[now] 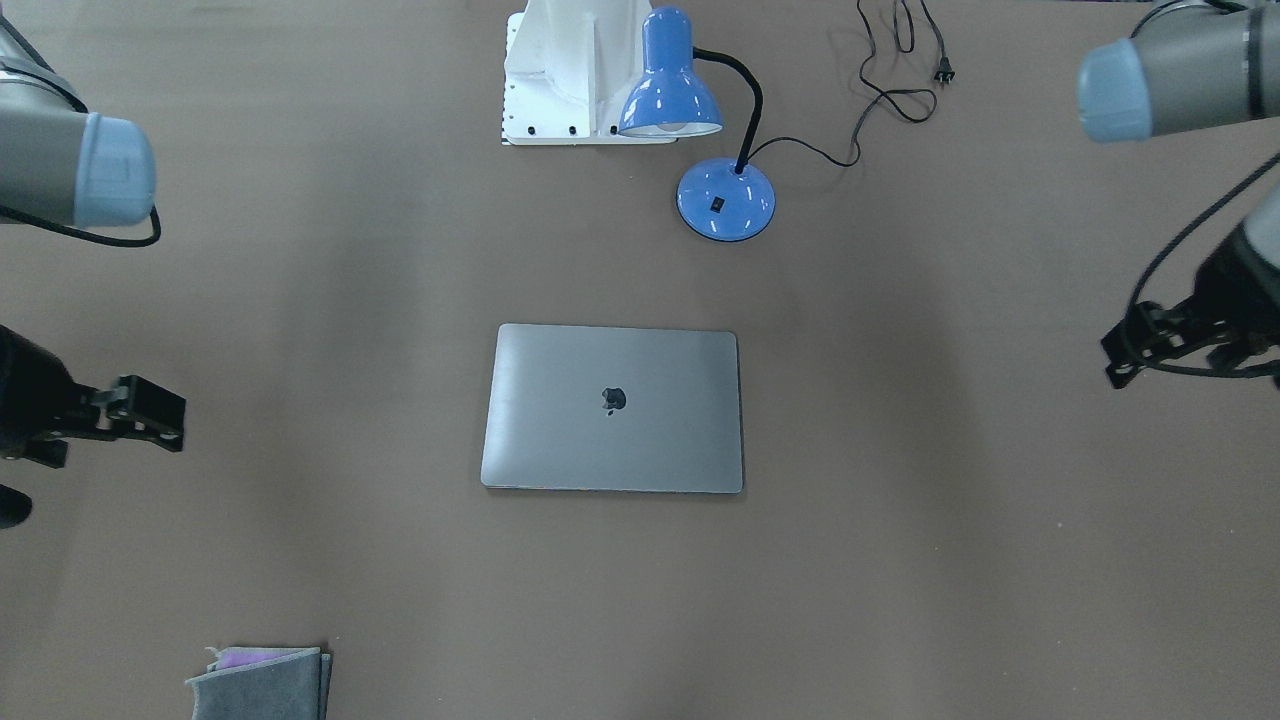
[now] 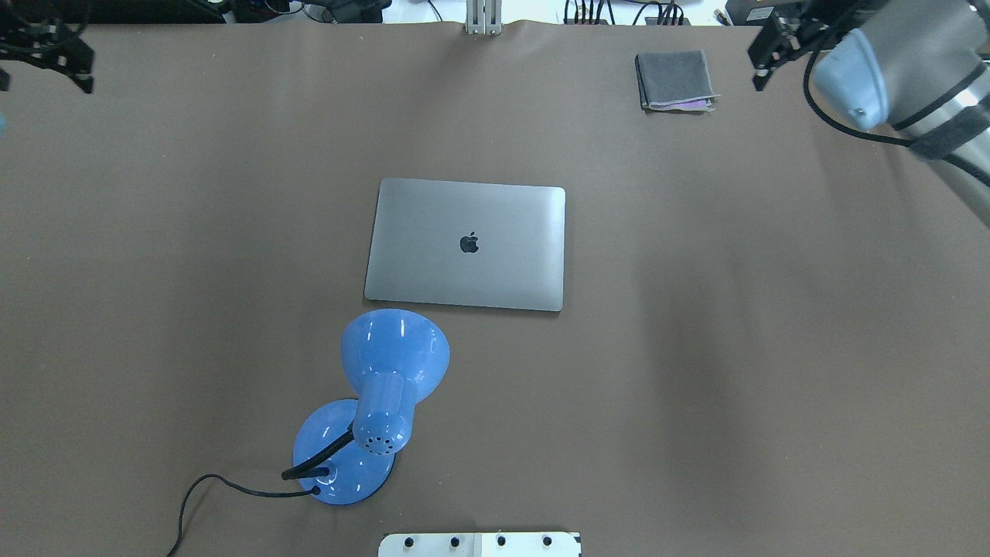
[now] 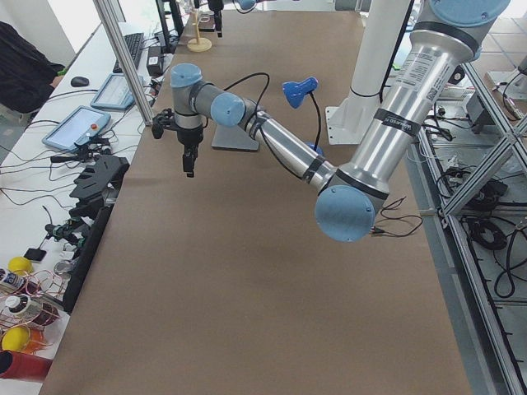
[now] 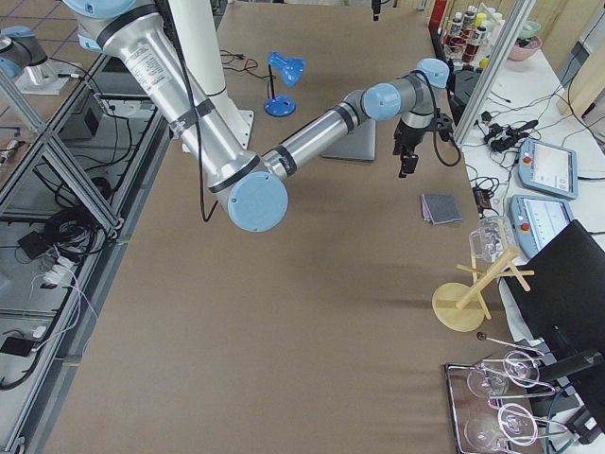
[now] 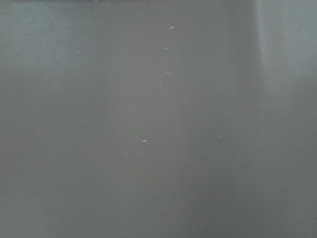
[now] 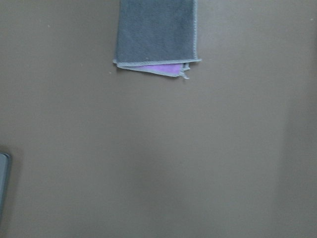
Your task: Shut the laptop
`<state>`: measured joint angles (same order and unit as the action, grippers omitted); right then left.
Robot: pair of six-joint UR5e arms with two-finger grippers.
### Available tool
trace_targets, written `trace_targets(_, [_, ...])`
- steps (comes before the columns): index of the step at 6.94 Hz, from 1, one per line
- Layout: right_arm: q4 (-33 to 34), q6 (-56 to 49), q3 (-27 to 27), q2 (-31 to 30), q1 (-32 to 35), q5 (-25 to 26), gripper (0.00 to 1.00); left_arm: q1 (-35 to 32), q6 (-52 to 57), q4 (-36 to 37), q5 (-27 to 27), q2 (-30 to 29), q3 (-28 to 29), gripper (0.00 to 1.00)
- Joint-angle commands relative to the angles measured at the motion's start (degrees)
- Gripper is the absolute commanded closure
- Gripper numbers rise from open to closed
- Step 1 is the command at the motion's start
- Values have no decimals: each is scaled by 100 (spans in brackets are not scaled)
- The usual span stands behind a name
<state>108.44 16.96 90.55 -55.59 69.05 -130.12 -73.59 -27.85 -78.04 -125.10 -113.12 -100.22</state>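
Your laptop (image 2: 464, 244) lies flat mid-table, lid already down, logo up. The lamp (image 2: 387, 387) stands just beside its edge on the robot's side. The left gripper (image 2: 66, 58) and right gripper (image 2: 769, 54) hang empty over the far corners, and you cannot tell how wide they are open. Pressing further could dent the lid or knock the lamp.

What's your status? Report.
Left claw, right claw out wide, off the laptop, jaws unclear. Lid shut flat. Lamp nearby, not touching.
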Motion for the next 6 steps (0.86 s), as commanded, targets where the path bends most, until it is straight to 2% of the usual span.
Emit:
trace_targets(1, [414, -2249, 113, -948, 1113, -649, 0, -734, 1931, -36, -924, 369, 378, 2])
trace_targets(2, [406, -2998, 8, -1484, 1571, -890, 0, -910, 2106, -79, -920, 605, 406, 2])
trace_targets(3, [415, -3354, -28, -1855, 1854, -883, 0, -1024, 2108, -332, -893, 912, 441, 2])
trace_targets(4, [406, -3488, 58, -2259, 2084, -883, 0, -1130, 2090, -743, -911, 1115, 886, 2])
trace_targets(5, [415, -3507, 51, -2402, 2173, -736, 0, -1331, 2090, -799, -928, 1317, 1012, 2])
trace_targets(6, [406, -3507, 50, -2578, 2252, -708, 0, -1551, 2369, -965, -937, 1876, 935, 2])
